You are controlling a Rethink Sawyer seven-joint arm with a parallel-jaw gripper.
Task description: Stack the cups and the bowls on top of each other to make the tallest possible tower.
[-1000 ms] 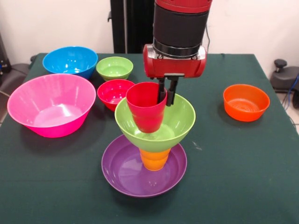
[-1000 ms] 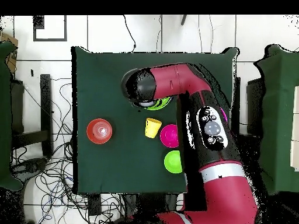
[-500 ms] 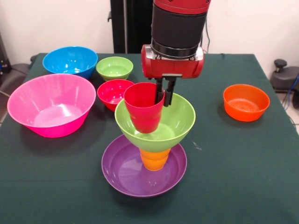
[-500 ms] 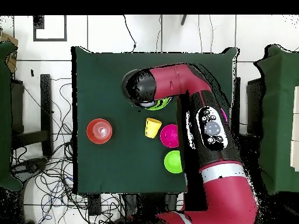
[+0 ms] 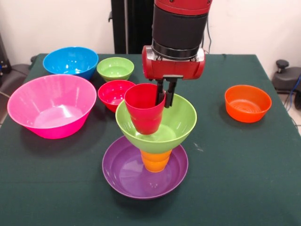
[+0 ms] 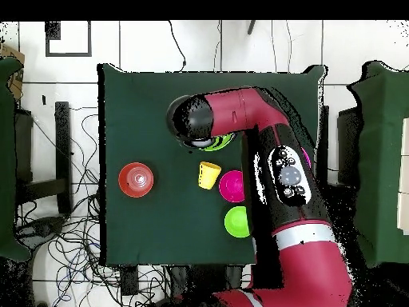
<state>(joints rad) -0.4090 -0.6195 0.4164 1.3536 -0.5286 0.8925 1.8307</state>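
The gripper [image 5: 164,98] has the red cup [image 5: 145,107] pinched by its rim, one finger inside the wall and one outside, and the cup hangs tilted over the lime green bowl [image 5: 156,123], its foot low inside the bowl. The job now, I'd say, is to level that cup, centre it over the bowl's bottom and ease it down before letting go, because the tower [image 5: 148,150] is touchy: the bowl perches on an orange cup [image 5: 155,160] standing in the shallow purple bowl [image 5: 125,175], towards the worktop's camera-side edge. Glossy plastic, narrow footing, top-heavy; a sideways nudge could tip the lot.
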